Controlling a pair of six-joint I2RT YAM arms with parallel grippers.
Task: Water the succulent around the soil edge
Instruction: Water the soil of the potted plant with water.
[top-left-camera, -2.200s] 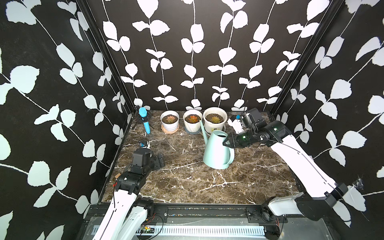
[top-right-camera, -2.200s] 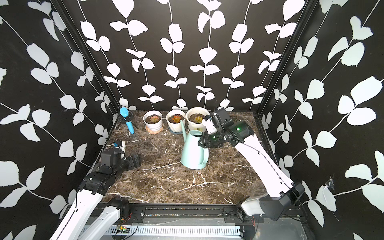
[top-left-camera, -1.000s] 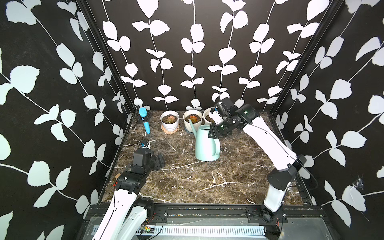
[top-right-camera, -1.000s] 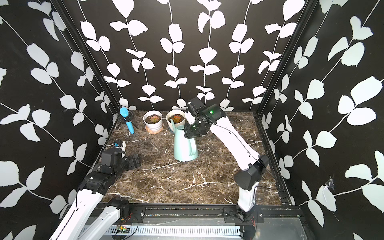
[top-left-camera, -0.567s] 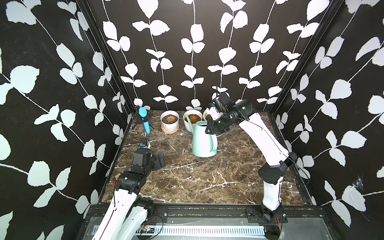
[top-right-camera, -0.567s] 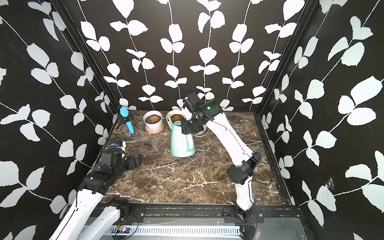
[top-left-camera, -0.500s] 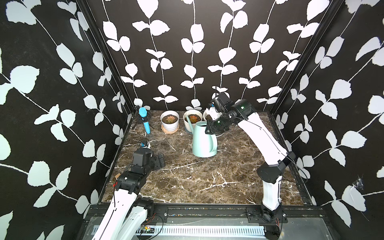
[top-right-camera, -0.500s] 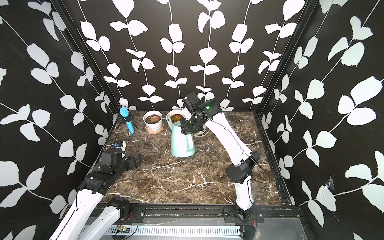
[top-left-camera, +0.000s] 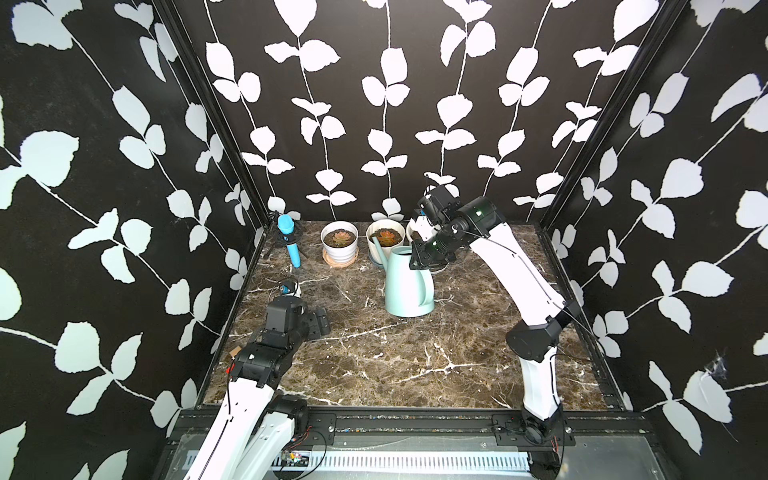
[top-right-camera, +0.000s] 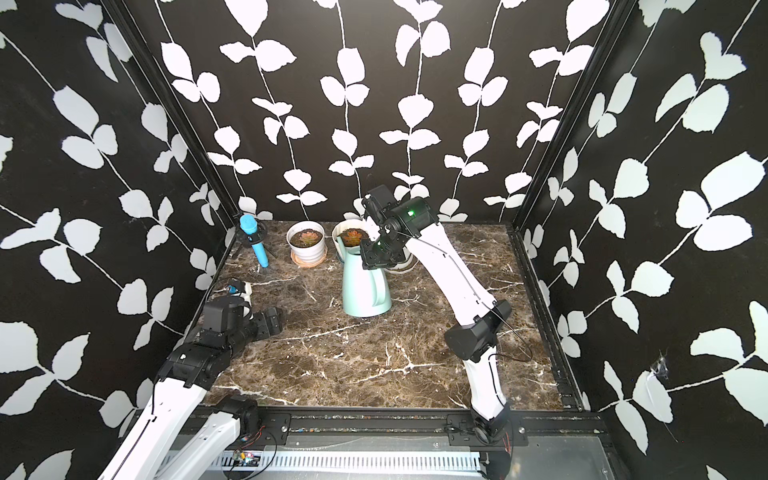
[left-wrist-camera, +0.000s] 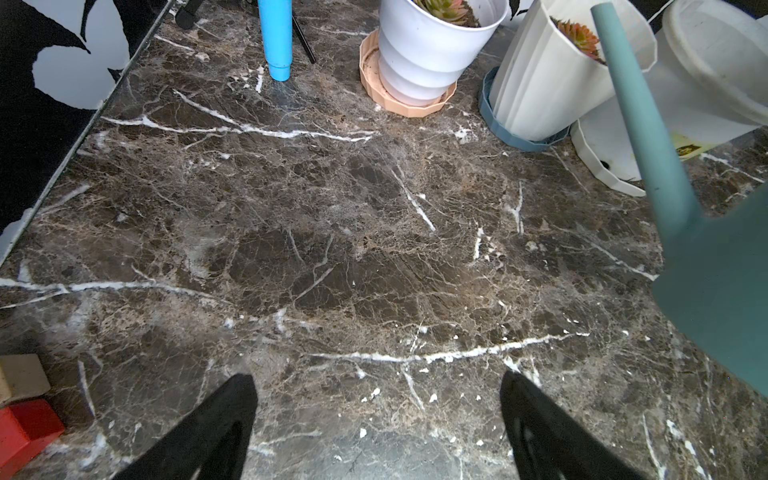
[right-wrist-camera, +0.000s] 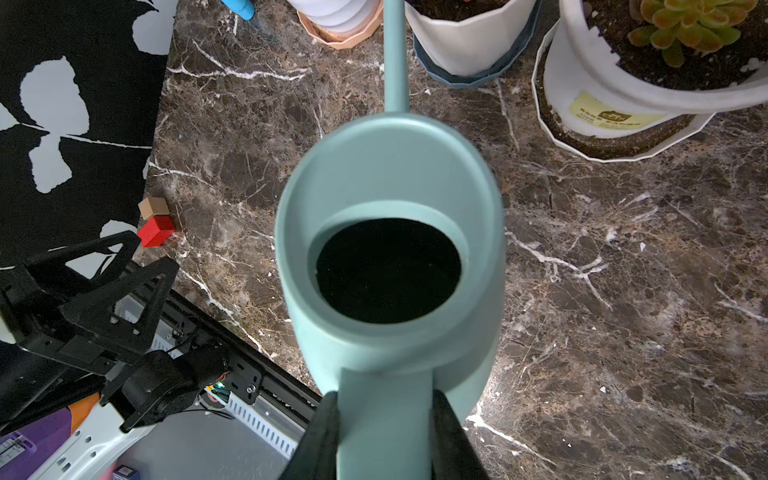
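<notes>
Fingers (right-wrist-camera: 322, 432) of our right gripper (right-wrist-camera: 384, 432) press on both sides of the flat handle of the can (right-wrist-camera: 390, 166), clamped on it near the top. We hold the can upright. Its spout runs up to the near rim of the middle pot (left-wrist-camera: 536, 91), where the succulent (top-left-camera: 388, 237) sits in dark soil; in both top views the spout tip lies at that rim. We cannot tell whether the can's base touches the table.

Two more pots flank the middle pot in a row along the back wall: a white pot (top-left-camera: 340, 251) on a peach saucer to the left, and a third pot (right-wrist-camera: 582, 75) to the right, mostly hidden behind our wrist in the top views. A blue tube (top-left-camera: 291, 245) leans near the back left corner.

Our table (top-left-camera: 374, 365) is dark brown marble with white veins, boxed in by black walls with white leaves.

Our right arm climbs from the front rail, bends at the elbow near the right wall and reaches back and inward, wrist tipped down. Our left gripper (top-left-camera: 322, 323) hangs low over the marble at front left, fingers (left-wrist-camera: 216, 428) spread wide, empty.
</notes>
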